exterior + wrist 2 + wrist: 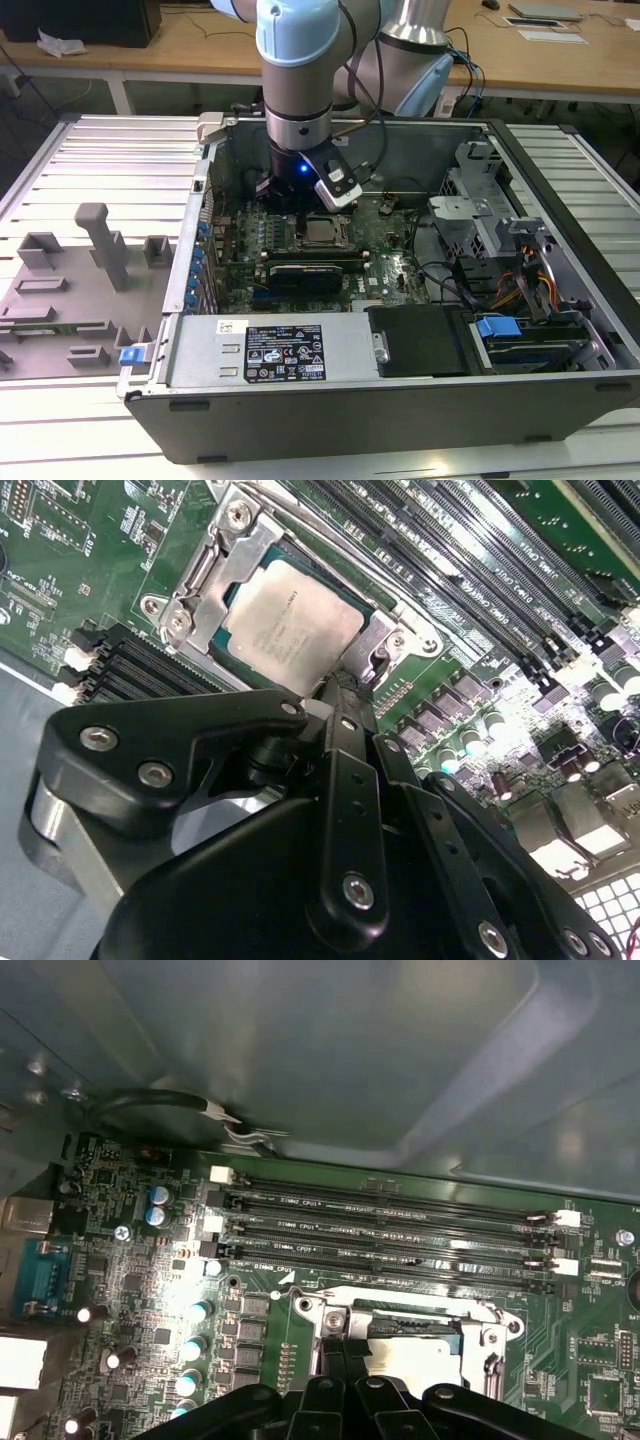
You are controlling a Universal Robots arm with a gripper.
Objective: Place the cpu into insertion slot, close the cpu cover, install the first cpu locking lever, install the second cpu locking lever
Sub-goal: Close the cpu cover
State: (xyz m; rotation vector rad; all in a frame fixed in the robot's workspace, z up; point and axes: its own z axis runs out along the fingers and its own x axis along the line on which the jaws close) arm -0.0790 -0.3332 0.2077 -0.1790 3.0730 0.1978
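- The cpu (292,620) is lying flat in the insertion slot (150,608), metal top facing up. The cpu cover (215,565) appears to be resting down around it, framing the chip in its window.
- In the exterior view the chip is sitting near the middle of the green board (395,262). It is at about 5 o'clock from the arm's wrist, and the labelled metal box (285,352) is at 6 o'clock from it.
- The gripper (335,692) is showing its fingers pressed together with nothing visible between them. The tips are meeting the socket's metal edge at one corner of the chip.
- Being square, the chip is offering no real long axis. Its edges are running square to the frame, one pair parallel to the long black memory slots (390,1230) in the first wrist view.
- I cannot tell whether either locking lever is sitting under its hook.
- Likely risk: the closed tips are bearing on a narrow, slick metal edge, so a slight sideways drift could send them skating onto the chip's lid.
- They could also skate off onto the small capacitors (188,1348) crowding the board beside the socket.
- If a lever is only partly caught, the sprung cover could be lifting the moment pressure eases, and the chip would be sitting unclamped.
- Off-centre pressure could be tilting the frame, loading the contact field unevenly.
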